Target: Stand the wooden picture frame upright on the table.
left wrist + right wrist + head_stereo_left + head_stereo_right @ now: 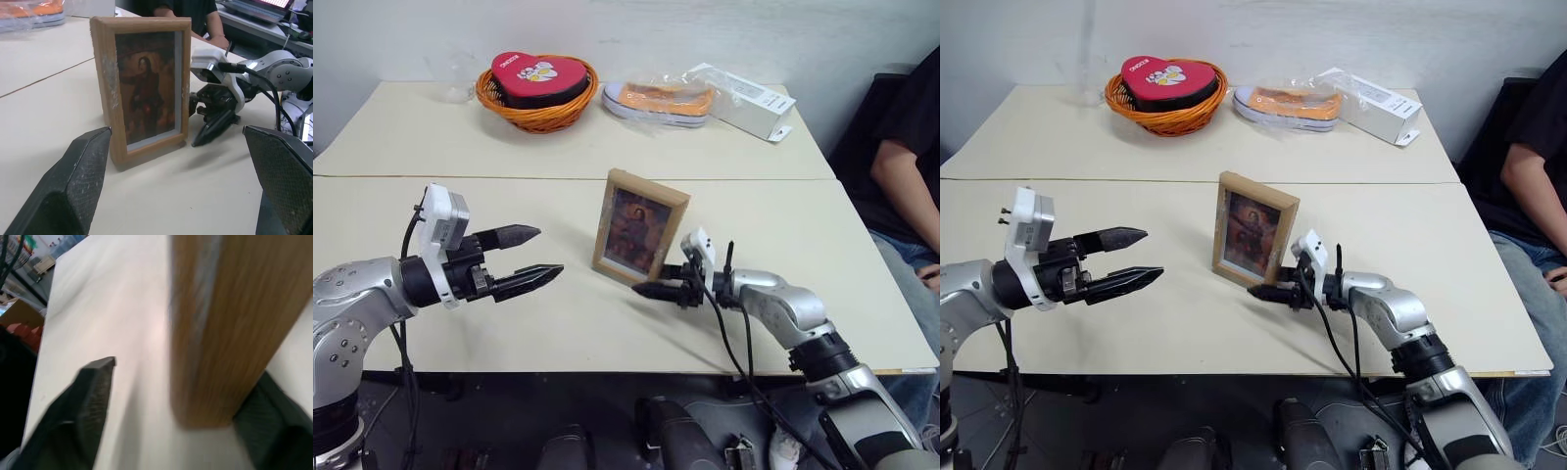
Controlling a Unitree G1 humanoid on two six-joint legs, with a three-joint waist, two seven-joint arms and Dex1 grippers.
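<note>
left end effector [540, 257] spread, right end effector [651, 290] spread

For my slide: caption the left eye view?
Picture frame upright on the table, open left gripper nearby.

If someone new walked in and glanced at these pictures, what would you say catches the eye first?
The wooden picture frame stands upright mid-table, its brownish portrait facing the robot. Either side of it sit the open left gripper, off to the left and clear of it, and the right gripper, low at the frame's near right corner. At the table's far edge, an orange basket holds a red heart-shaped box.
</note>
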